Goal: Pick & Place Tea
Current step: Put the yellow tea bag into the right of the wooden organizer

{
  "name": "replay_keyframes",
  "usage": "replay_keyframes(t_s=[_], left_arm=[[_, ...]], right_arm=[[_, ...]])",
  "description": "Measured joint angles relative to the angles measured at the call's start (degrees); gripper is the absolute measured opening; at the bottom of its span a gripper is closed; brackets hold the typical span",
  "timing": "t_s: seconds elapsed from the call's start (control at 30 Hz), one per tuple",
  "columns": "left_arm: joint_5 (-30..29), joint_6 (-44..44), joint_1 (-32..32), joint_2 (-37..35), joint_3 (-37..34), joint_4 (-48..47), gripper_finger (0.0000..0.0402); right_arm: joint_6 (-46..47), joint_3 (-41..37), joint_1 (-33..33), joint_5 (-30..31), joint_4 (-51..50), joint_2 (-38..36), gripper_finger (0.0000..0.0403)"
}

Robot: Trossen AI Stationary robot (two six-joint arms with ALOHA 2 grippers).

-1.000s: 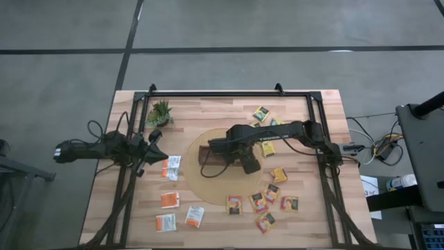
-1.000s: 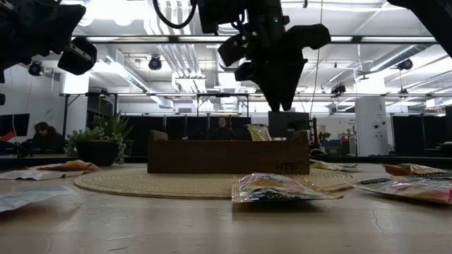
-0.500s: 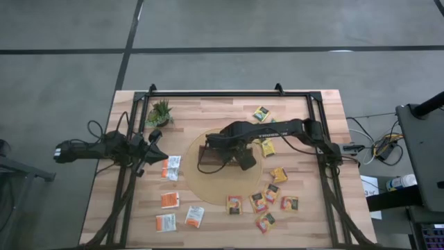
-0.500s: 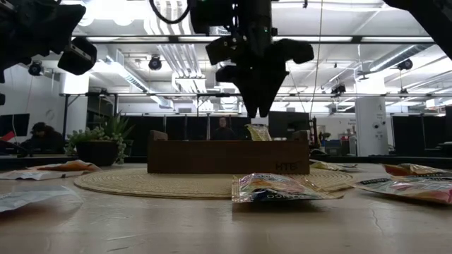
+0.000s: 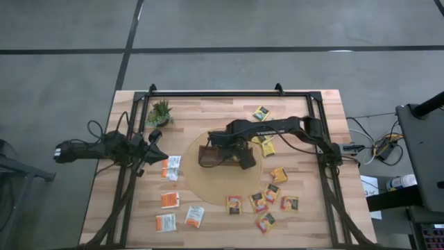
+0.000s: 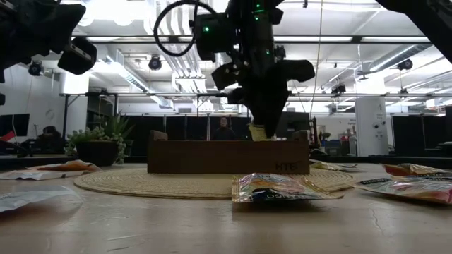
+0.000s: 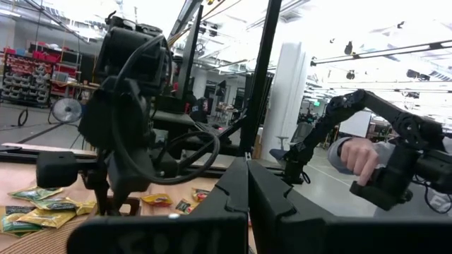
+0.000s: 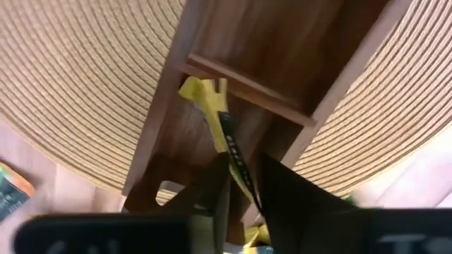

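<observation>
The right pincer [image 8: 244, 185] hangs over the long wooden tray [image 5: 208, 154], its fingers closing on a yellow sachet [image 8: 224, 134]. In the right wrist view the sachet runs edge-on straight out from between the fingers, its far end reaching into one of the tray's compartments, close to a cross divider. From the low view the same yellow sachet [image 6: 258, 132] shows just under the right pincer [image 6: 260, 121], at about the tray's top edge [image 6: 227, 142]. So the thing lies directly below the pincer, long axis pointing down into the slot; I judge the coming move to be finishing the grip and adjusting it, and it turns on the sachet standing clear of the divider rather than catching on it.

The tray sits on a round woven mat [image 5: 198, 182] in the middle of the surface [image 5: 222, 107]. The left pincer [image 5: 154, 136] waits at the left side of the surface, closed on nothing, with loose sachets [image 5: 171, 167] just beside it. More sachets [image 5: 258, 201] lie scattered near the right arm's side, so that arm is the nearer one for them.
</observation>
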Motion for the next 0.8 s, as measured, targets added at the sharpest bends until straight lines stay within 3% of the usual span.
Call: replay_keyframes(t_s=[0.13,0.4,0.6,0.8], left_arm=[[-0.01,0.00,-0.01,0.00,0.00,0.00,0.0000],[0.00,0.00,0.00,0.00,0.00,0.00,0.0000],[0.00,0.00,0.00,0.00,0.00,-0.02,0.0000],[0.00,0.00,-0.01,0.00,0.00,-0.02,0.0000]], right_arm=[[6.65,-0.76,0.02,-0.02,-0.60,-0.57,0.0014],[19.12,-1.69,0.11,0.00,-1.23,-1.47,0.0009],[22.88,-1.71,0.11,0.17,-1.69,-1.56,0.0009],[28.01,-1.76,0.11,8.69,-2.96,-1.56,0.0008]])
